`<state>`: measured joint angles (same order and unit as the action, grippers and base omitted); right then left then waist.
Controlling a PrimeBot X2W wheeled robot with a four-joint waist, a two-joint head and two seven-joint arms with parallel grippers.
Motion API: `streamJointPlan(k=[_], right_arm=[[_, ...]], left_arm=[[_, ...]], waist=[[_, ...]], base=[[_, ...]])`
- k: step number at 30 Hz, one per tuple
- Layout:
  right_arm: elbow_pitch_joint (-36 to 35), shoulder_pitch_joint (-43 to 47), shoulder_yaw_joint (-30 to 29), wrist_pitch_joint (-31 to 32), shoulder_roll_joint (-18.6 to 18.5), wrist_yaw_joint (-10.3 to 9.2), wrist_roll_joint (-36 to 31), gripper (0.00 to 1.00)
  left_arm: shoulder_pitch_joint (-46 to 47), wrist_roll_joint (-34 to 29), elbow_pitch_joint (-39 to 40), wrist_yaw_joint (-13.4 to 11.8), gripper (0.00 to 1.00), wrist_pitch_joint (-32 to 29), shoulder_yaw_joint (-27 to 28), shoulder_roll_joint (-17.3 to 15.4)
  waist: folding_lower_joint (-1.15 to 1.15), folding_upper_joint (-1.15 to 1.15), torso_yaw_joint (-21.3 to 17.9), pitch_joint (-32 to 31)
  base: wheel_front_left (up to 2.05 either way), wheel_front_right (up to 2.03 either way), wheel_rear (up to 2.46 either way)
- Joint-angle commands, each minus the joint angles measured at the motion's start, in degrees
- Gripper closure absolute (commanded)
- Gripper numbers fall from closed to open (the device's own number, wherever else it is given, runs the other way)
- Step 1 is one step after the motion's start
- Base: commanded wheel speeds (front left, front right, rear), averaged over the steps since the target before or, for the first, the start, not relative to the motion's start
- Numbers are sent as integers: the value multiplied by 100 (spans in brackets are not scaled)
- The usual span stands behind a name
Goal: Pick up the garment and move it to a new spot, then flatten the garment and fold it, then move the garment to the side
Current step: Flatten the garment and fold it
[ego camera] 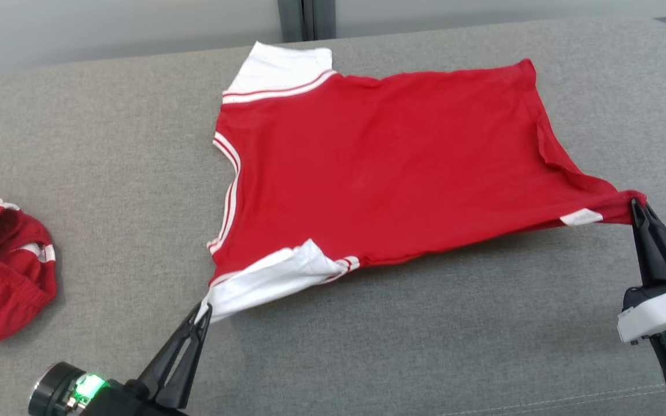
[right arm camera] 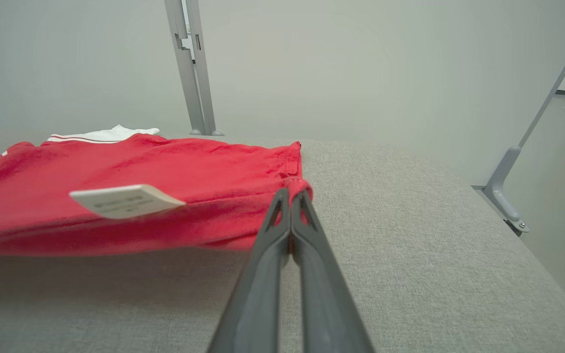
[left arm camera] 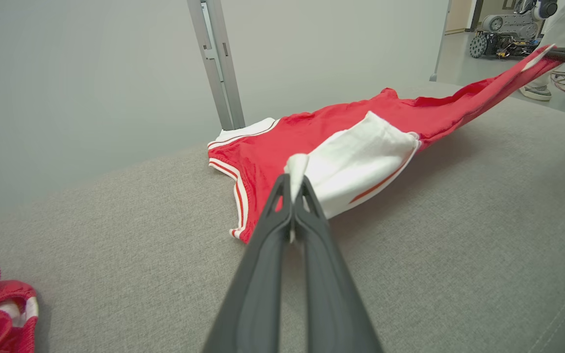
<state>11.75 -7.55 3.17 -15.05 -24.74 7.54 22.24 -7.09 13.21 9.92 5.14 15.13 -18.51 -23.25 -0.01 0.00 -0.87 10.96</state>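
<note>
A red T-shirt (ego camera: 379, 167) with white sleeves and striped trim is spread across the grey cushioned surface (ego camera: 107, 173), its near edge lifted and stretched between both arms. My left gripper (ego camera: 203, 312) is shut on the tip of the near white sleeve (ego camera: 269, 277); the left wrist view has that sleeve (left arm camera: 356, 162) pinched at the fingertips (left arm camera: 293, 182). My right gripper (ego camera: 636, 203) is shut on the shirt's near hem corner, beside a white label (ego camera: 581, 217). In the right wrist view the red hem (right arm camera: 298, 186) wraps the fingertips and the label (right arm camera: 125, 200) hangs to the left.
A second red garment (ego camera: 3, 260) lies bunched at the left edge of the surface. A grey metal post (ego camera: 301, 17) stands behind the far edge, against a pale wall. Another robot and a person's shoe (left arm camera: 532, 92) show far off in the left wrist view.
</note>
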Motion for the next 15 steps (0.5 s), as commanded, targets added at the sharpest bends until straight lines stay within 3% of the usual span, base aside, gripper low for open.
streamJointPlan(k=[1, 7, 15], right_arm=[[-71, 144, -64, -18, 28, -10, -53, 100], [-24, 453, -154, -18, 135, -10, -191, 100], [659, 92, 88, -18, 117, -10, -165, 100]], left_arm=[[-138, 14, 40, 10, 100, -7, -8, -6], [-258, 21, 144, -81, 100, -175, -80, -3], [578, -33, -493, -25, 100, -194, -119, 105]], waist=[[1, 0, -85, -273], [1, 0, -149, -358], [1, 0, -185, -272]], base=[[0, 0, 0], [0, 0, 0], [0, 0, 0]])
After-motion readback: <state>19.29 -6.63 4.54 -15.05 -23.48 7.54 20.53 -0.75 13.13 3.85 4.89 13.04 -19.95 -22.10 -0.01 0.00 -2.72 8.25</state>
